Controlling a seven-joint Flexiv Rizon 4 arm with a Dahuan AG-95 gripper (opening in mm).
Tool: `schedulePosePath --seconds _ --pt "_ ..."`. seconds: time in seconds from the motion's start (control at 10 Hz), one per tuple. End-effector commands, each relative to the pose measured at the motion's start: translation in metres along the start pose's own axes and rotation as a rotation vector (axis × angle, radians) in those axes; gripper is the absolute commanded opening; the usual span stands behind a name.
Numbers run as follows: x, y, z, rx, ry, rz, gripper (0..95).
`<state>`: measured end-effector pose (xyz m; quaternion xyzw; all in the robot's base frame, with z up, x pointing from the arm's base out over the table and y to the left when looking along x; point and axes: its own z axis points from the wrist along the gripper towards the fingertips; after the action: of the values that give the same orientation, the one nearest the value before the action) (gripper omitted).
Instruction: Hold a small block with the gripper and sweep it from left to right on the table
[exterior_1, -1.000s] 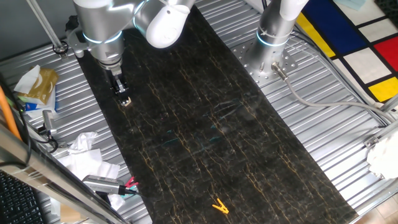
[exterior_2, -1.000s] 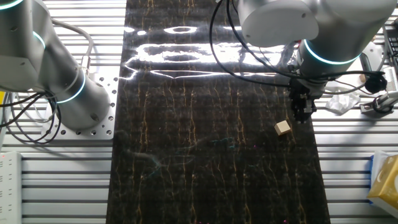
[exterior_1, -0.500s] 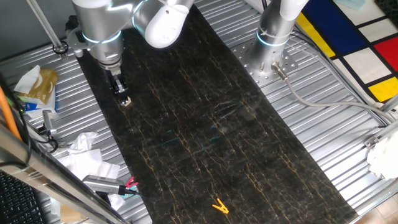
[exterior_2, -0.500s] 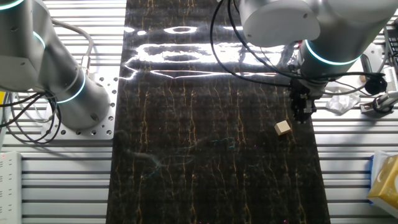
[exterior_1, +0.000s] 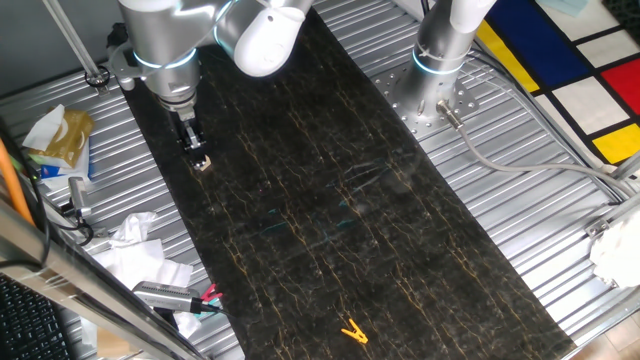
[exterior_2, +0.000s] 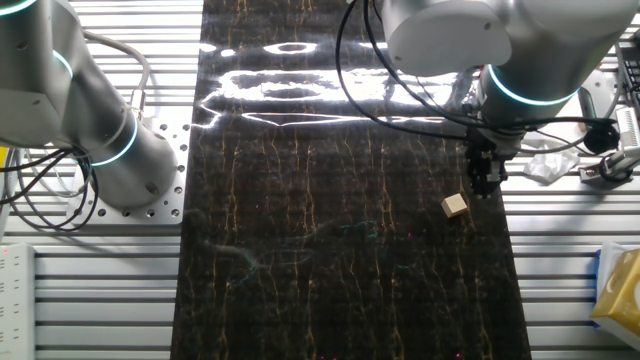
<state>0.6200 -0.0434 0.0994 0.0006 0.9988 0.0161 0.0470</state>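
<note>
— Wooden, that small block (exterior_2: 455, 205), and it lay loose on the table (exterior_2: 330, 280), near the right edge in the view across it, just left of and nearer than the gripper (exterior_2: 484, 190).

— Was the gripper holding it?

— No, nothing sat between the fingers; how far apart they stood I could not tell.

— The risk?

— A fingertip descending off-centre could have nudged the cube sideways or tipped it off that edge onto the ribbed metal frame (exterior_2: 560, 270).

yellow clip (exterior_1: 352, 331), crumpled tissue (exterior_1: 133, 236) — coloured floor panels (exterior_1: 560, 55)
</note>
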Motion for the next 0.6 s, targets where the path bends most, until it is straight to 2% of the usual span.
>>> schedulePosePath --seconds 0.1,0.6 --pt "-0.0004 -0.0001 0.0004 -0.003 0.0 0.005 57.0" --pt "-0.0004 -0.0001 0.0004 -0.003 0.001 0.009 57.0"
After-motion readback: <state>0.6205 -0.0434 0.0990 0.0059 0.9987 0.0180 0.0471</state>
